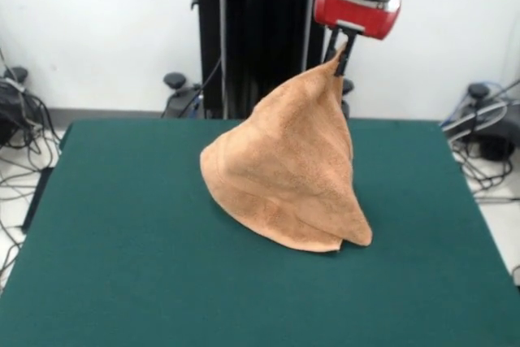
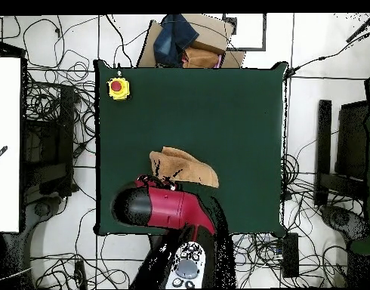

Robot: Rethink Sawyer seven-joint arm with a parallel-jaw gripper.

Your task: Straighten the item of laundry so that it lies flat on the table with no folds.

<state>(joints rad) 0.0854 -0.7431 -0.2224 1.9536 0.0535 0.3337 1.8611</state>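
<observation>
1. Gripper (image 1: 341, 61) upper right of centre in front view, clamped on towel (image 1: 284, 172) at one corner; cloth pinched between dark fingertips just below red wrist.
2. Towel hangs from that pinch as a tent/cone; lower hem rests on table (image 1: 122, 282) near frame centre, a pointed flap lying at lower right of the heap.
3. Overhead view: arm (image 2: 161, 208) covers only near edge of towel (image 2: 184, 166); a tan patch visible above it, centre-left of the green top. Gripper itself partly visible at towel's lower edge.
4. Step in hand, by judgement: lift-and-drag to open the cloth. Not flat yet; folds throughout, layers doubled along bottom edge.
5. To do it well: keep pinch firm, carry corner up and away from the resting hem so weight of the trailing part pulls folds out; move slowly, low sweep at the end, lay cloth down progressively, not drop it.
6. Risk: corner grip is small, terry may slip; releasing high would re-crumple.
7. Plenty of bare felt on all sides, so room to spread.
8. Count: 1 towel, 1 table, 1 arm w/ 1 gripper, 1 yellow box w/ red button (image 2: 118, 87) at table's upper-left corner in overhead view.
9. Tag, band stripes: can't make out.
</observation>
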